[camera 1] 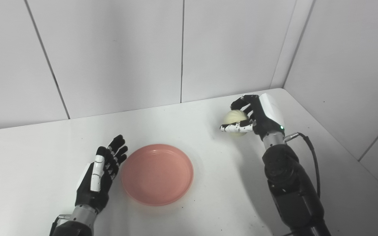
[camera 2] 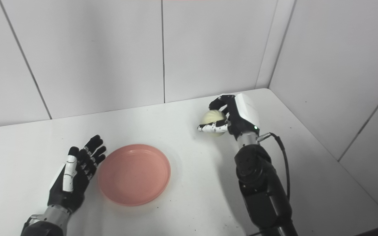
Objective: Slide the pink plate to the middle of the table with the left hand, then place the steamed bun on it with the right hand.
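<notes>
The pink plate (camera 1: pixel 157 173) lies flat and empty on the white table (camera 1: pixel 208 209), near its middle. My left hand (camera 1: pixel 101 173) is open, fingers apart, just left of the plate's rim, and holds nothing. My right hand (camera 1: pixel 253 116) is shut on the pale steamed bun (camera 1: pixel 234 118) at the back right of the table, fingers over its top and thumb below. I cannot tell whether the bun rests on the table or is just above it. The bun is well to the right of and behind the plate.
White wall panels (camera 1: pixel 182 49) close the table at the back and on the right. The right arm (camera 1: pixel 290 186) and its black cable (camera 1: pixel 312 157) stretch along the table's right side.
</notes>
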{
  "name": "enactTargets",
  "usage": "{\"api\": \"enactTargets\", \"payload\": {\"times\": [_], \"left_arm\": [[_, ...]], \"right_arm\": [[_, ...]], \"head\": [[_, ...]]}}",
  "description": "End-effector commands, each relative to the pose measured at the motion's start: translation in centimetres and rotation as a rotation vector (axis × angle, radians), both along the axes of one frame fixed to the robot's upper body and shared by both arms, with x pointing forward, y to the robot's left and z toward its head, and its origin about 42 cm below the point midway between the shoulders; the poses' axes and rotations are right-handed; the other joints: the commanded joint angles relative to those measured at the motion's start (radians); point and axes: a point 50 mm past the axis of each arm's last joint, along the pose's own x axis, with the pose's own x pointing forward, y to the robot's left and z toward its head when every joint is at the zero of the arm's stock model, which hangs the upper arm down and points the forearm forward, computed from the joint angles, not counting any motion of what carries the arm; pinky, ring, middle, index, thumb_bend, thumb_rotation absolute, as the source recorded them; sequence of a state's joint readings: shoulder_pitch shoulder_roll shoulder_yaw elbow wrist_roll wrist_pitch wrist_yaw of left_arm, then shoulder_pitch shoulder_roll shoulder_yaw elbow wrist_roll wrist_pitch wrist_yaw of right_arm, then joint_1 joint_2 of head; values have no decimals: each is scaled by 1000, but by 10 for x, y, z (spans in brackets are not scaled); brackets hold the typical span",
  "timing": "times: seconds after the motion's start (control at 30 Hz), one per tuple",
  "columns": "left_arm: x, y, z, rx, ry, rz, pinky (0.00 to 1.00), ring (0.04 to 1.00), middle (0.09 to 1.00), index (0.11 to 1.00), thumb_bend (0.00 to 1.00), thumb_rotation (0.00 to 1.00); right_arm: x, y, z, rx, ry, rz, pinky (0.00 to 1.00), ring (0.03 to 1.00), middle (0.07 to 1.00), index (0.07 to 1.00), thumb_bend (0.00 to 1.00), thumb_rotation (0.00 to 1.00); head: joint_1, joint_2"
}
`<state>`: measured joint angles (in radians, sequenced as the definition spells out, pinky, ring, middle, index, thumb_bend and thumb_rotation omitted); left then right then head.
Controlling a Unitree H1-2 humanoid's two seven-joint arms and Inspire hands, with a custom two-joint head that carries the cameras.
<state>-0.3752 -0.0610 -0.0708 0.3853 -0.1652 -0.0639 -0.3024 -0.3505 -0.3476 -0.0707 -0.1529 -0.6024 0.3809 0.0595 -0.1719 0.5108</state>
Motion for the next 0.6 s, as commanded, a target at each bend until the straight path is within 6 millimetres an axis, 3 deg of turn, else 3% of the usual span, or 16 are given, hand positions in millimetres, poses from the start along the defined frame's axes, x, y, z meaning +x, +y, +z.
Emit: {"api": "enactTargets", "payload": {"times": [0.0,0.07,0.17,0.27,0.3,0.37,0.57], "left_arm": [[-15,-12,-28,-19,75,7,970,949,957,873,697,983],[-15,-16,-29,-24,79,8,968,949,958,872,691,980],[-16,-21,-28,-20,81,8,974,952,962,874,690,984],[-16,-27,-27,-20,86,10,975,953,963,873,693,985],[-16,-30,-26,-22,87,13,978,956,965,874,689,985],[-17,-34,-24,-21,82,16,982,961,970,878,675,992],[-16,-43,-21,-21,73,34,971,957,965,871,656,993]], "right_arm": [[-3,13,15,-6,-73,87,251,447,540,443,510,0],[-6,29,10,-1,-66,148,238,432,504,473,513,0],[-10,51,2,-25,-59,240,439,458,497,476,513,0],[-12,71,-4,-26,-42,308,544,480,487,477,513,0],[-12,79,-7,-13,-38,343,432,451,511,457,511,0],[-11,89,-18,-4,-15,393,320,413,529,465,509,0],[-8,103,-43,2,-18,488,334,410,527,478,510,0]], "head": [[18,1],[37,-1],[64,0],[116,9],[128,11],[163,17],[235,34]]}}
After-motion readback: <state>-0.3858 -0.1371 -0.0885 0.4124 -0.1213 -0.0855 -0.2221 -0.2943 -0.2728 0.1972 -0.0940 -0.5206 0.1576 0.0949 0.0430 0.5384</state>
